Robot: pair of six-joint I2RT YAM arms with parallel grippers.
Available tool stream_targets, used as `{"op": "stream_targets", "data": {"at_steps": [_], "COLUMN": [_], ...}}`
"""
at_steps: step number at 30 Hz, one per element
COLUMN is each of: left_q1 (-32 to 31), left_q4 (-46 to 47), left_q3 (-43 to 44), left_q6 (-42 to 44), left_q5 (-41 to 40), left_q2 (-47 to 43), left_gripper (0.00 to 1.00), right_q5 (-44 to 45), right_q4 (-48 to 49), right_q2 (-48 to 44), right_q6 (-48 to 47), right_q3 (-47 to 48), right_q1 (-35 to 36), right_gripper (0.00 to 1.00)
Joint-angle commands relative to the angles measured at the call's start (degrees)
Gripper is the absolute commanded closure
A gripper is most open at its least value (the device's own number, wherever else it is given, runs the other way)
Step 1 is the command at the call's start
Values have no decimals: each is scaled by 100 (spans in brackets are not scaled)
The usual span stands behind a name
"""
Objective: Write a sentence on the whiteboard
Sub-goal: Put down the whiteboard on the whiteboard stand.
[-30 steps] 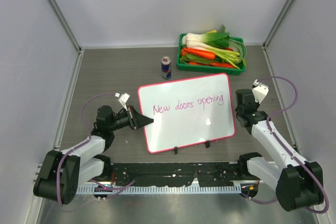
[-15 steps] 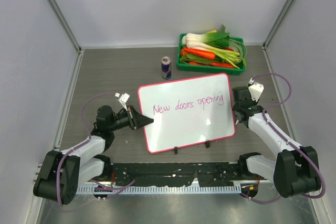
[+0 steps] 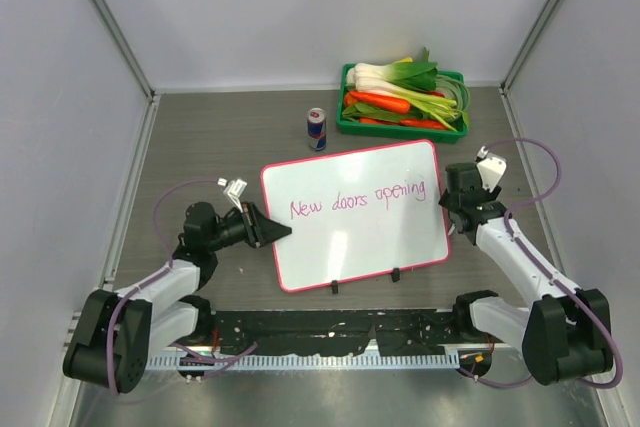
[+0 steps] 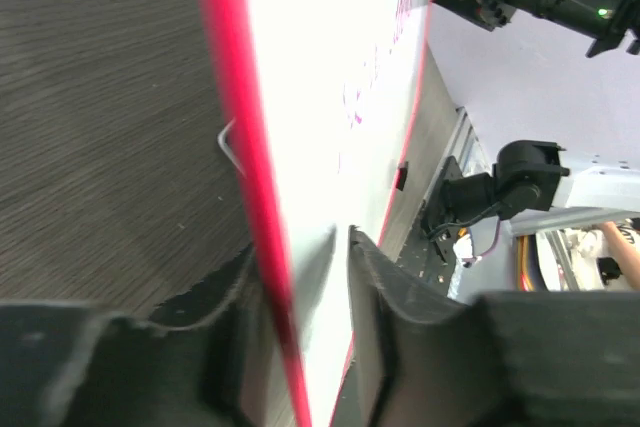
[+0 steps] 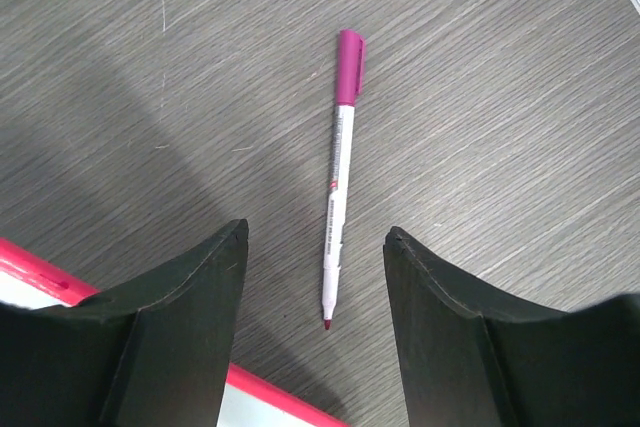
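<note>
**Whiteboard with finished line, marker set aside**

Item 1. The whiteboard [image 3: 350, 237]: pink-red frame, propped on two small black feet at the middle of the table [image 3: 200, 137], near edge towards the arm bases. The sentence [image 3: 358, 202], "New doors opening", runs in one pink cursive line across its upper half; the writing looks complete.

Item 2. Left gripper [image 4: 300, 247]: fingers straddle the board's left frame edge, one on each face, probably to steady the board for writing. The jaws are slightly apart, and a sliver of white shows between the front finger and the board, so the hold looks slack rather than clamped.

Item 3. Right gripper [image 5: 315, 232]: jaws parted, holding nothing, hanging just off the board's right edge.

Item 4. Marker [image 5: 338, 187]: flat on the table directly below the right gripper, tip bare and pointing towards the board frame, magenta cap on its far end. Likely laid there because the writing is done.

Item 5. Green crate [image 3: 345, 127] of vegetables and a drinks can [image 3: 316, 129], behind the board, well apart from both arms.
</note>
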Motion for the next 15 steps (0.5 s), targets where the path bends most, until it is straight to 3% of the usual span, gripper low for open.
{"op": "stream_targets", "data": {"at_steps": [1,10,13,14,15], "left_q1": [-2,-19,-10,-10,-2], "left_q4": [-258,-1303,-1620,-1681,-1786], "left_q3": [-68,-288,-288,-253,-218], "left_q6": [531,813,813,795,786], "left_q5": [-402,-1324,-1606,-1624,-1650], "left_q2": [-258,-1875,-2253,-2298,-2350], "left_gripper": [57,2,0,0,0], "right_q5": [115,89,-8,-61,-105], "right_q4": [-75,-340,-340,-340,-357], "right_q2": [-262,-851,-1132,-1211,-1247], "right_q6": [72,19,10,10,1], "right_q3": [301,407,424,424,468], "right_q1": [-20,-20,-20,-20,-11], "right_gripper": [38,37,32,23,22]}}
